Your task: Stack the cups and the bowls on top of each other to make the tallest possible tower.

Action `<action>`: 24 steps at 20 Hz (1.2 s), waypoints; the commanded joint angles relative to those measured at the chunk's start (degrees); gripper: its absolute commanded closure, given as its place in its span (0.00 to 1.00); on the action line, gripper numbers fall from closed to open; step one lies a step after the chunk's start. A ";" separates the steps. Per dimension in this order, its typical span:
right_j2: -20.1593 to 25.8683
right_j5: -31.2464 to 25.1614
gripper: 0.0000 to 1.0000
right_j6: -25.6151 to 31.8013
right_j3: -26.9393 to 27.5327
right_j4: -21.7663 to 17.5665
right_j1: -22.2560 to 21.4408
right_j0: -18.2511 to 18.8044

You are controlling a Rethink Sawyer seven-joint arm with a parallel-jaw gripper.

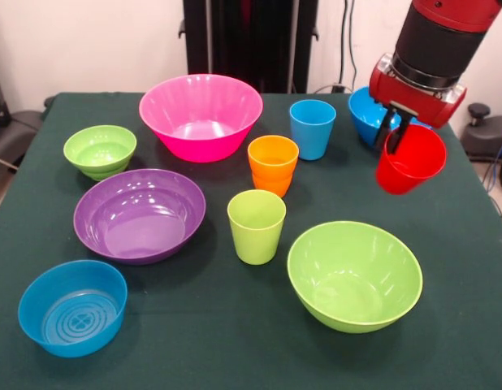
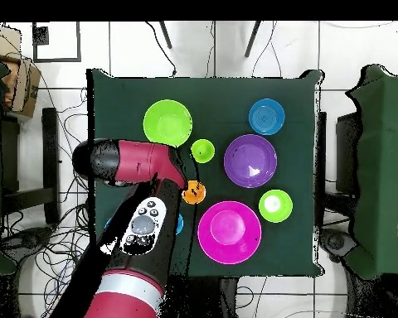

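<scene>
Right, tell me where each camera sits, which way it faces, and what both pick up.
Front view: sits across the table from the robot, facing its pedestal; the arm comes down at top right, its gripper holding the red cup tilted in the air.
Overhead view: sits above the table, looking straight down, robot's base at the bottom; the arm covers the table's left part and hides the gripper.
Shared: pink bowl, purple bowl, large green bowl, orange cup.
</scene>
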State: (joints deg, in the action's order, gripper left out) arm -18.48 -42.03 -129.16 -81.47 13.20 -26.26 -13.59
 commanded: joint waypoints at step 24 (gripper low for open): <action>13.33 -21.63 1.00 16.81 1.83 -8.36 -11.46 11.12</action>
State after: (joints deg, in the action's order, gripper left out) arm -12.44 -52.50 -129.11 -77.93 10.55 -31.60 -4.27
